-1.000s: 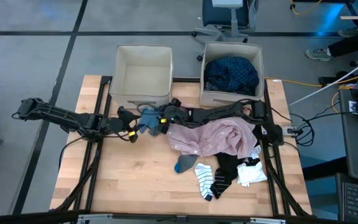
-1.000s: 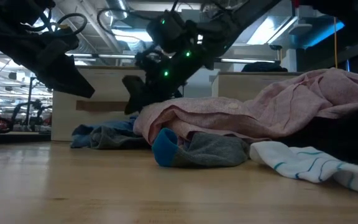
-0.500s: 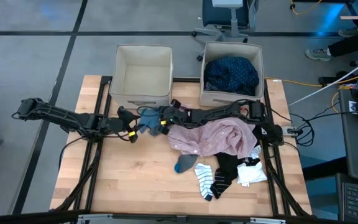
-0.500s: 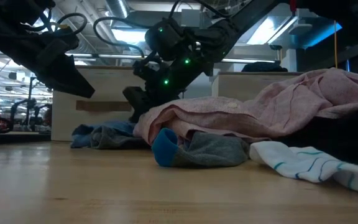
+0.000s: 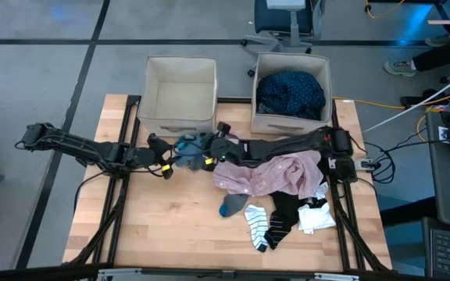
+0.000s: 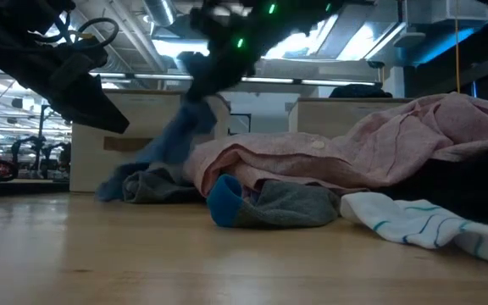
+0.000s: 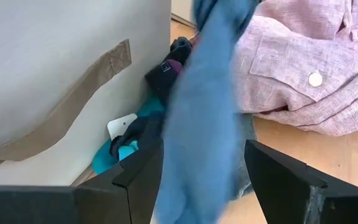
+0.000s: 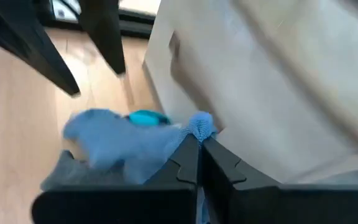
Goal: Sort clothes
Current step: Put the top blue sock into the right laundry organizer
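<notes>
A blue garment (image 6: 172, 135) of the clothes hangs from my right gripper (image 6: 197, 72), which is shut on it in front of the left beige bin (image 5: 180, 94). My left gripper (image 7: 197, 186) stands open just to the left of it. In its wrist view the blue garment (image 7: 201, 124) hangs between its fingers without showing any touch. The pink shirt (image 5: 272, 172) lies heaped in the middle of the table. A navy dotted top (image 5: 291, 92) fills the right bin (image 5: 326, 86). My right gripper pinches an upper edge of the blue garment (image 8: 194, 127) between its two shut fingers, reaching in from the table's right and slanting a little downward. The garment hangs slack below the fingers. Its lower end (image 6: 134, 182) lies on the table by the bin.
A grey sock with a blue toe (image 5: 231, 204), a striped sock (image 5: 258, 222), a black piece (image 5: 283, 212) and a white piece (image 5: 316, 217) lie toward the near right. More small dark and teal pieces (image 7: 135, 134) sit against the left bin's wall. Bare wood (image 5: 162, 226) lies near left.
My right gripper has risen from the table in front of the left bin and rolled somewhat, with the blue garment's upper end. That end has been drawn up off the table and now hangs. The garment's lower end has stayed on the table.
</notes>
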